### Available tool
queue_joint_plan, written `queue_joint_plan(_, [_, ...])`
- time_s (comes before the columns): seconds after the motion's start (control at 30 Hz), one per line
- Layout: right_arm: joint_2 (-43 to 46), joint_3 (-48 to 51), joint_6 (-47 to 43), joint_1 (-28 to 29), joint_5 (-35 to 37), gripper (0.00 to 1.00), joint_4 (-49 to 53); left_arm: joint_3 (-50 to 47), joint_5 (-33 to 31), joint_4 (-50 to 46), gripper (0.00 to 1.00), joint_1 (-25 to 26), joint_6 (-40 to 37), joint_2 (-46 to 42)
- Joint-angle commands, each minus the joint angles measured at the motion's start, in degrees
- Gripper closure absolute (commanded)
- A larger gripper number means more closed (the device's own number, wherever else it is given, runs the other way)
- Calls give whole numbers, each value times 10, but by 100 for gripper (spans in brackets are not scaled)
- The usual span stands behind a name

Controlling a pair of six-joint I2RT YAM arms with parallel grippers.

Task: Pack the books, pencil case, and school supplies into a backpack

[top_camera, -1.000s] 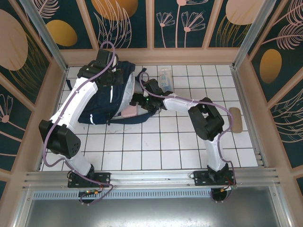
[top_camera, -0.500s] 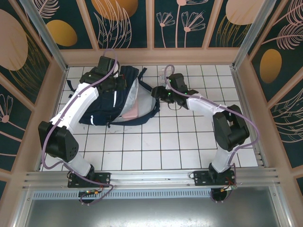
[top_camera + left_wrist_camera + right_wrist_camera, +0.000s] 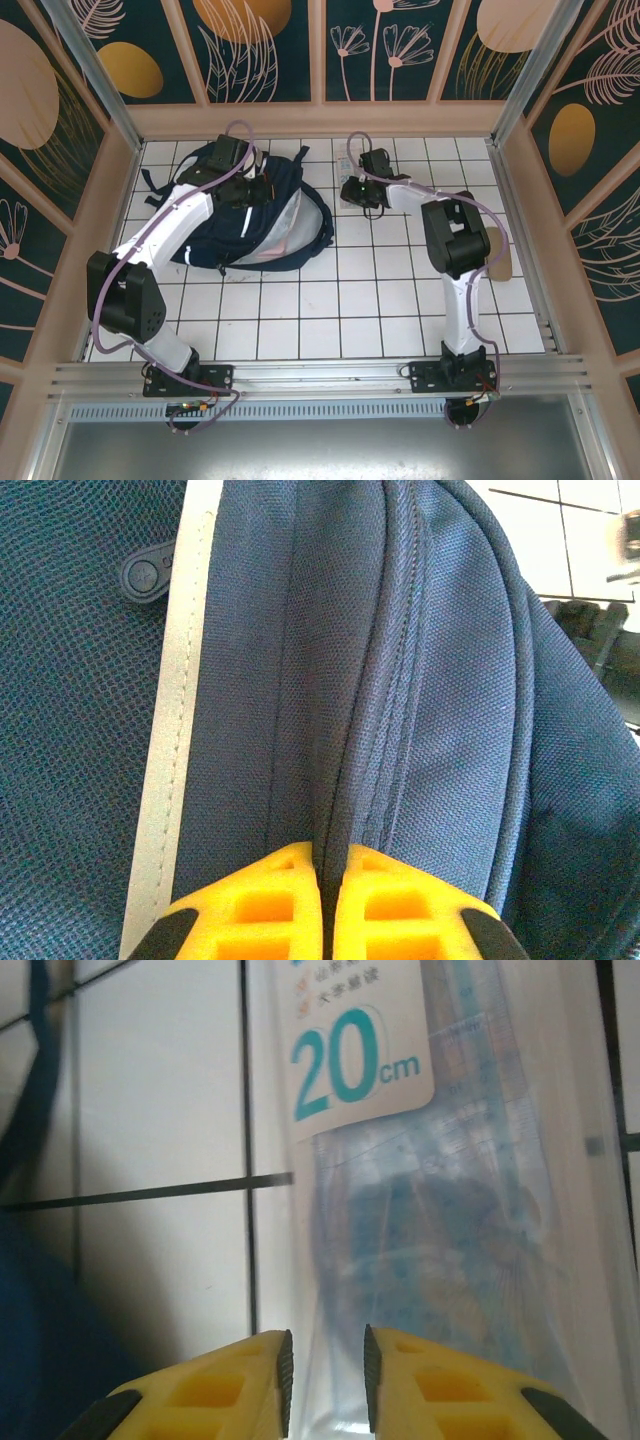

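The navy backpack [image 3: 215, 235] lies on the white tiles at the back left, its pale lining showing along the right side. My left gripper [image 3: 262, 186] is shut on a fold of the backpack's fabric [image 3: 430, 730] by a seam, the yellow fingers [image 3: 265, 905] pinching it. My right gripper [image 3: 352, 186] hovers over the near end of the clear packet [image 3: 347, 158] printed "20 cm". In the right wrist view the jaws [image 3: 325, 1375] stand narrowly apart, astride the left edge of the packet [image 3: 440, 1210]. The books are hidden and the pencil case shows only in part.
A flat tan piece [image 3: 498, 255] lies on the tiles at the far right, behind the right arm's elbow. Wooden frame walls enclose the tiled floor on three sides. A backpack strap [image 3: 150, 182] trails out to the left.
My right gripper left the backpack's opening and moved right and back to the clear packet, its jaws narrowing. The pink case now shows only in part. The left gripper has shifted a little with the fabric.
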State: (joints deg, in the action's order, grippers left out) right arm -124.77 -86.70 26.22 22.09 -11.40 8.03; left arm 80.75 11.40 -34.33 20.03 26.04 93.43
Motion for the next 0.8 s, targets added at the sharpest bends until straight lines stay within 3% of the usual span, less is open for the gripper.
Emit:
queue_joint_plan(0.0, [-16, -20, -18, -6, 23, 73, 37, -8, -6, -13, 91, -3, 3, -25])
queue_joint_plan(0.03, [-15, -12, -17, -6, 23, 73, 37, -10, -3, -15, 86, -3, 1, -27])
queue_joint_plan(0.1, [-2, 21, -15, -6, 16, 73, 26, -15, 1, -15, 68, -3, 2, -31])
queue_joint_plan(0.2, [30, 82, -5, -3, 14, 73, 14, -15, 3, -10, 55, -3, 7, -35])
queue_joint_plan(0.47, [152, 276, 44, 16, -2, 73, -35, 2, 37, 38, 51, 8, 46, -16])
queue_joint_plan(0.77, [282, 410, 120, 85, 1, 71, -64, -4, 24, 123, 53, 94, 108, 60])
